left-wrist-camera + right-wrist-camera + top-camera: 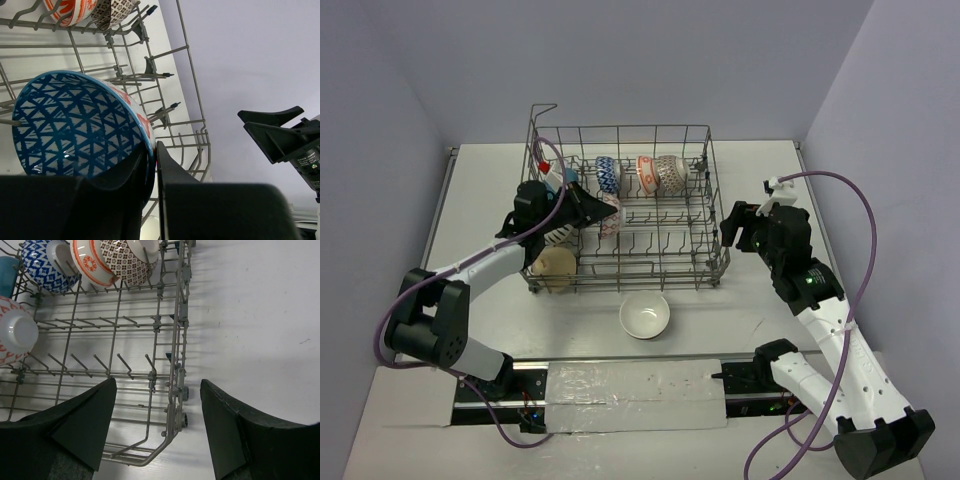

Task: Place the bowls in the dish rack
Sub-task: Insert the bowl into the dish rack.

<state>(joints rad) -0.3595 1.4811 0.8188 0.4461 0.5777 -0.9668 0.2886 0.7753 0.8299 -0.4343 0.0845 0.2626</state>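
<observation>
A placing step is judged to be in hand. A bowl with a blue inside [611, 216] is stood on edge among the tines at the left of the dish rack [706, 160], with its rim between the fingers of the left gripper [590, 209]. Whether that rim is pinched or freed cannot be told. The right gripper [733, 226] is spread wide and empty, just beside the rack's right wall. Next, a clean release is called for, and then the white bowl [645, 315] on the table [740, 310] is to be fetched. That white bowl is shown only from above. The rim between the fingers is shown only by the left wrist view.
</observation>
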